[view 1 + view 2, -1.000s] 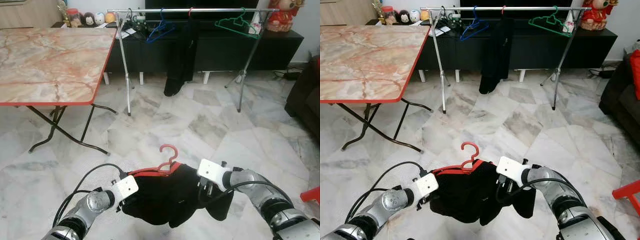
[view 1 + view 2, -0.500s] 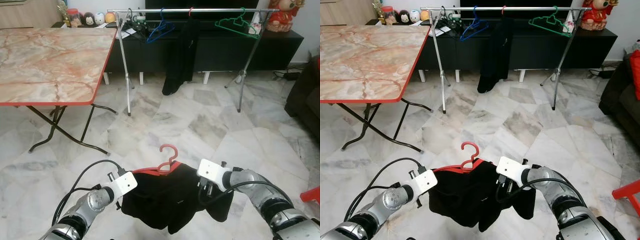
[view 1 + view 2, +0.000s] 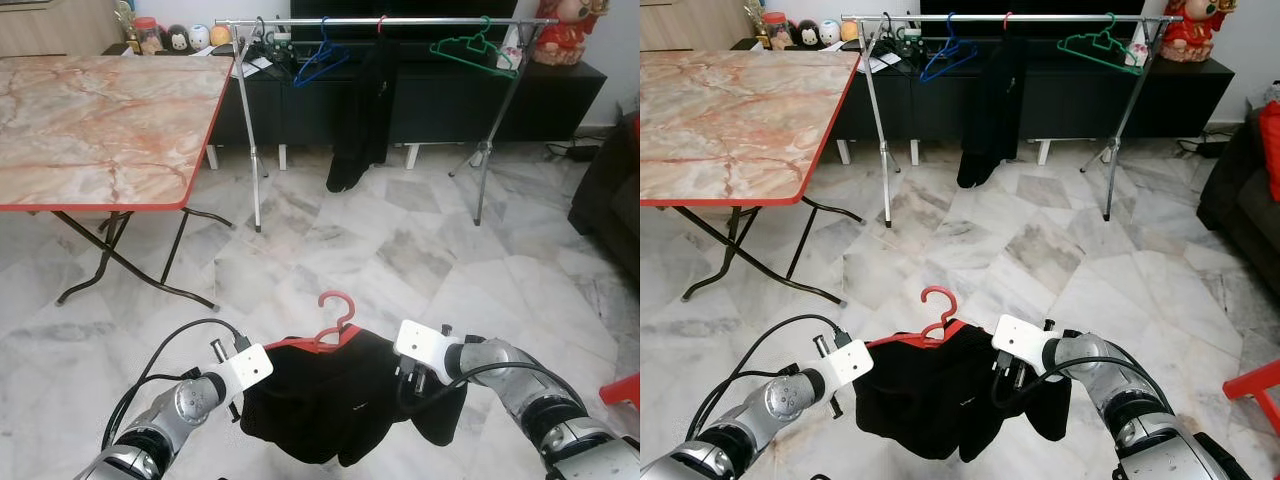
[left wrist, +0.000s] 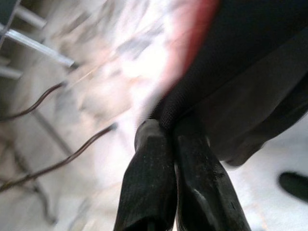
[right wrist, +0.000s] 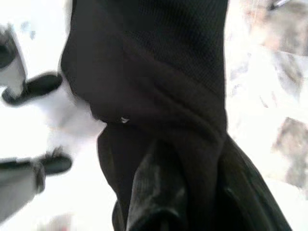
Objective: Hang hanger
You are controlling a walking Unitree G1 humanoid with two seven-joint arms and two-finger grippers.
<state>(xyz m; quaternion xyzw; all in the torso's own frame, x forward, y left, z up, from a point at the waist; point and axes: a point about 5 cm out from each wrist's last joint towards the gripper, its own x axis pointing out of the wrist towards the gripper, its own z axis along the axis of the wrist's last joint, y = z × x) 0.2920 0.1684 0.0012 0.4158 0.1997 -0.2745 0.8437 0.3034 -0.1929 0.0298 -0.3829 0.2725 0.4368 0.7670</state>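
1. Left eye view: the red hanger [image 3: 333, 320] sits low in front of the robot, hook up, with a black garment [image 3: 335, 395] draped over it. The left gripper [image 3: 238, 400] meets the garment's left edge and the right gripper [image 3: 412, 382] its right shoulder, so the load hangs between the two arms. The clothes rack [image 3: 385, 20] stands well apart across the marble floor [image 3: 400, 240], already carrying a blue hanger [image 3: 320, 58], a hung black garment [image 3: 362, 110] and a green hanger [image 3: 475, 50]. A marble-topped folding table [image 3: 100, 120] stands to the left.

2. Right eye view: the same layout; the red hook [image 3: 938, 305] rises free above the cloth, between the grippers.

3. Left wrist view: the two black fingers [image 4: 149, 183] are pressed together, pinching a fold of black fabric just beside the red hanger arm [image 4: 197, 29].

4. Right wrist view: the fingers [image 5: 159, 192] are wrapped in dark cloth; they appear clamped on a bunched fold of the garment.

5. Handling, as a judgement: the hanger is light and stiff, the garment soft and apt to slide off the sloped arms. Gripping cloth alone lets the hanger tilt, so a hold on the hanger's shoulder or neck would steer the hook onto the rail more surely.
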